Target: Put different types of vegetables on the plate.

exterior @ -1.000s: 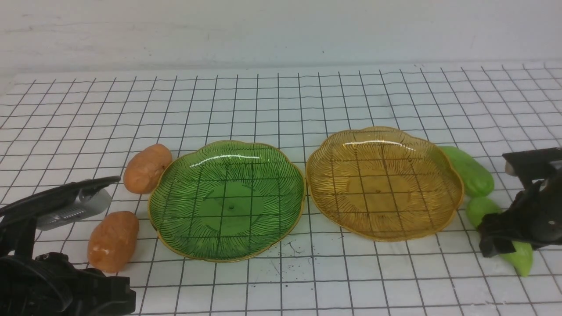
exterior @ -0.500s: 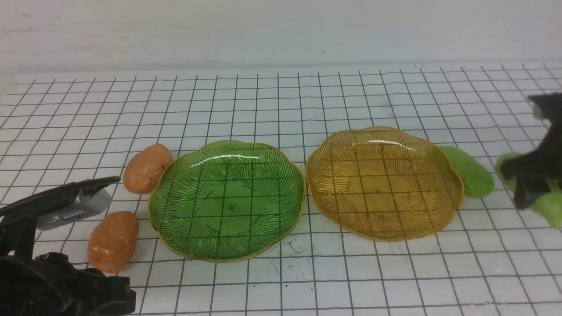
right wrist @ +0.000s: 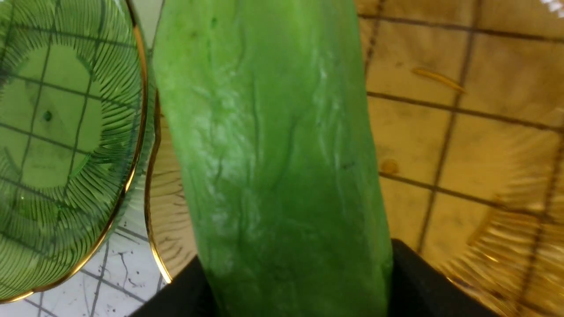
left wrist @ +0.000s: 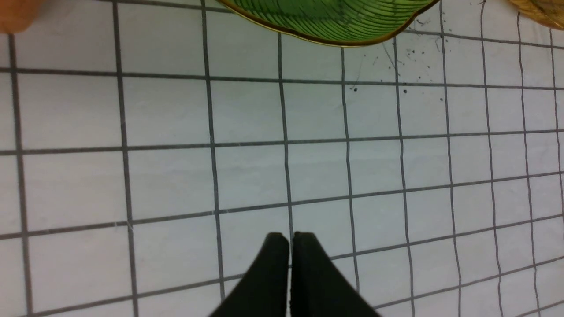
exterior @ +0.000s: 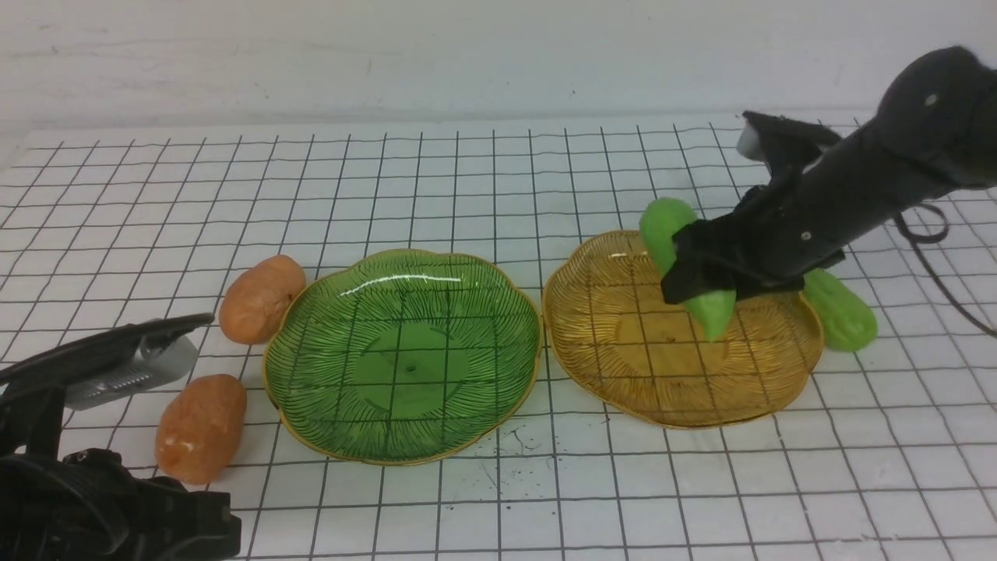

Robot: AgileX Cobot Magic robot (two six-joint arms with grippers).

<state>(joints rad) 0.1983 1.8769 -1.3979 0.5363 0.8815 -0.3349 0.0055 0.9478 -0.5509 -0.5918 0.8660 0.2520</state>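
The right claw [exterior: 697,269] grips one green vegetable [exterior: 662,226] above the amber plate [exterior: 678,382] right of center, another [exterior: 845,315] lies at that plate's right, two orange-brown ones [exterior: 262,299] [exterior: 201,428] sit at left, and the left claw [left wrist: 291,240] is closed.

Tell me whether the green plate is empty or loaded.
Empty: the green plate shows only its bare ribbed surface, with both brown vegetables lying outside its rim.
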